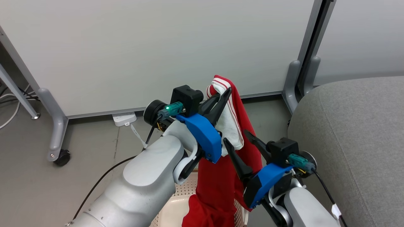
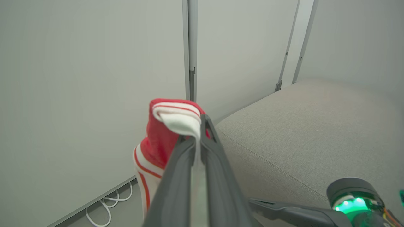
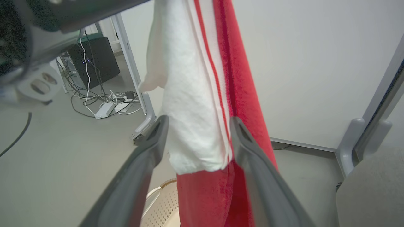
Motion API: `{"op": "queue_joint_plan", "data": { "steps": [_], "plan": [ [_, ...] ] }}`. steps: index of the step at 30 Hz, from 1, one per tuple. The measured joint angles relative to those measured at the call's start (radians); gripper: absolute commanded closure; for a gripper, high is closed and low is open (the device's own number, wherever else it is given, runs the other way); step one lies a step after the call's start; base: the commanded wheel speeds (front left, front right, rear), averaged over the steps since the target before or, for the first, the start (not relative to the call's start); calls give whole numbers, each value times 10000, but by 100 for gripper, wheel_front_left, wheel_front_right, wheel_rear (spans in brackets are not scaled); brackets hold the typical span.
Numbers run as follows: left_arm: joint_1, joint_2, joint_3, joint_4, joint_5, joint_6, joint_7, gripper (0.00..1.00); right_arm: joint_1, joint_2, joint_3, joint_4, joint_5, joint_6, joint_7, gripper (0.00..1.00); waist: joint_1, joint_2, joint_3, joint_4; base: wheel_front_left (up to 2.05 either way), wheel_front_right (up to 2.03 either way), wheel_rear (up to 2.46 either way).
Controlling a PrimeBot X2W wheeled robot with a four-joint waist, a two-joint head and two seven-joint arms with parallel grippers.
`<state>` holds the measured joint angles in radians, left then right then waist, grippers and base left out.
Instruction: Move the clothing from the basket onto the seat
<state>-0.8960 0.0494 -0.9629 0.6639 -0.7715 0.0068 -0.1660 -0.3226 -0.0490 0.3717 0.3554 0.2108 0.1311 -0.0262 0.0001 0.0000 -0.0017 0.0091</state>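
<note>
**Clothing and claws.** The clothing (image 1: 221,186) is a red garment with a white panel and striped trim, hanging as one long vertical drape. Its top fold is pinched between the closed fingers of the left claw (image 1: 224,94), which clamps the white-and-red trim. A short loop of fabric stands just above the fingertips. From this grip the cloth falls beside the left claw's blue body, and its lower end trails into the basket (image 1: 176,192) beneath both claws.

The right claw (image 1: 236,136) sits lower, near the middle of the drape. It is spread fully wide and has hold of nothing. In the right wrist view the white panel hangs in the gap between its two fingers, and the red cloth passes behind the finger on that view's right. Whether the fabric touches either finger cannot be told.

**Edges and room.** The seat (image 1: 356,132) lies to the right of the right claw. Its rounded grey edge is near the hanging cloth but apart from it, and its broad top extends away from both claws. Beyond the claws stands a pale partition panel (image 1: 157,47), with a grey upright post beside the seat's far corner. To the left of the left claw is a stretch of floor (image 1: 31,176), bounded by the panel's caster foot (image 1: 60,148) and a power strip (image 1: 124,119) at the panel's base.
</note>
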Motion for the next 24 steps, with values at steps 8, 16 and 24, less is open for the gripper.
{"op": "queue_joint_plan", "data": {
  "steps": [8,16,24],
  "plan": [
    [-120,-2,-345,-81,-307,84,-33,100,-1331,-2,531,1486,-77,0,-2,0,0,0,70,67,0,0,0],
    [-211,0,-713,-174,-646,94,-96,100,-2269,-2,748,2638,199,0,-54,0,0,0,54,166,0,0,0],
    [-247,0,-1049,-290,-989,96,-150,100,-2731,-4,1304,3662,1170,0,-107,100,0,0,-35,248,0,0,0]
  ]
}}
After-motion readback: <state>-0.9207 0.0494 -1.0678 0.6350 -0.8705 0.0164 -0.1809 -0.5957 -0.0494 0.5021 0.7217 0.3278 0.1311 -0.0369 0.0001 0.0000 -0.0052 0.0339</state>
